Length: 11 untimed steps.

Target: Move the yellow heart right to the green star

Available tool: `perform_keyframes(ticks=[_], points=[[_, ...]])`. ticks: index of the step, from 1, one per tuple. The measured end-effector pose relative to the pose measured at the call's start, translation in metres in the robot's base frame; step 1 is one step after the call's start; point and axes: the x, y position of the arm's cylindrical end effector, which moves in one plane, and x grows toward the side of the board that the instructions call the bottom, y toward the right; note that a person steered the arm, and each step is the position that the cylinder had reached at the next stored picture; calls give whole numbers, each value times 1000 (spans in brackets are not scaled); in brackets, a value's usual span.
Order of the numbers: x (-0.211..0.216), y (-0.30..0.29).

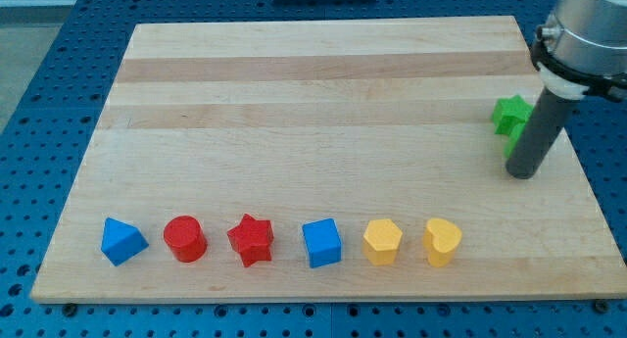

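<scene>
The yellow heart (pixel 442 242) lies at the right end of a row of blocks near the view's bottom. The green star (pixel 509 113) sits near the board's right edge, partly hidden behind the dark rod. A second bit of green (pixel 513 142) shows just below it, beside the rod; its shape cannot be made out. My tip (pixel 523 173) rests on the board just below and right of the green star, well above and right of the yellow heart.
The row along the bottom, from the view's left, holds a blue block (pixel 122 241), a red cylinder (pixel 184 238), a red star (pixel 251 240), a blue cube (pixel 321 243) and a yellow hexagon (pixel 382 242). The wooden board (pixel 313 93) lies on a blue perforated table.
</scene>
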Motion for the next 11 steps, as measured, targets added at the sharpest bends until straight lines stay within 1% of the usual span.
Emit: perform_keyframes(ticks=[2,3,4,5,6,7,11], points=[[-1,7],[48,4],[105,-21],[135,-72],[135,-106],[124,-119],[49,-123]])
